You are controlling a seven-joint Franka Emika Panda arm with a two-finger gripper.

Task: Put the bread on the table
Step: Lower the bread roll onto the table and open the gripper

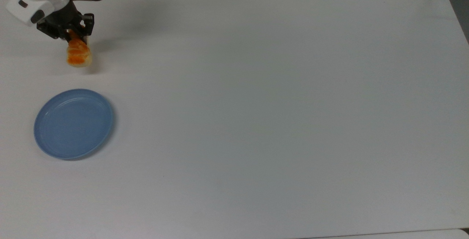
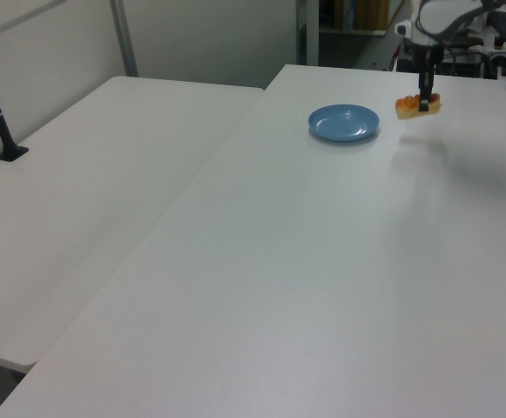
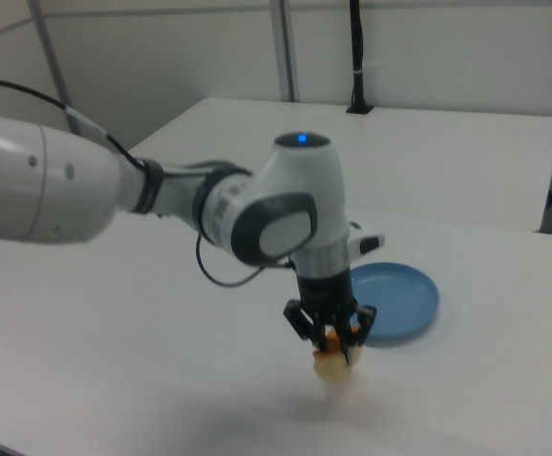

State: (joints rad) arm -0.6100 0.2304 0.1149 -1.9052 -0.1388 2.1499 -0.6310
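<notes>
Overhead, the gripper (image 1: 75,35) is closed tight on the bread (image 1: 78,55), holding it just above the tabletop (image 1: 256,103) near a corner, apart from the plate (image 1: 73,122).

The bread (image 1: 78,56) hangs from my gripper (image 1: 75,36), pinched near its middle between my fingers: a small oblong loaf, pale cream on its sides, glossy orange and segmented on top. One end points toward the blue plate (image 1: 73,123) but stays apart from it, off the rim. In the right view it sits low above the white table (image 1: 278,114), a faint shadow beneath it.
</notes>
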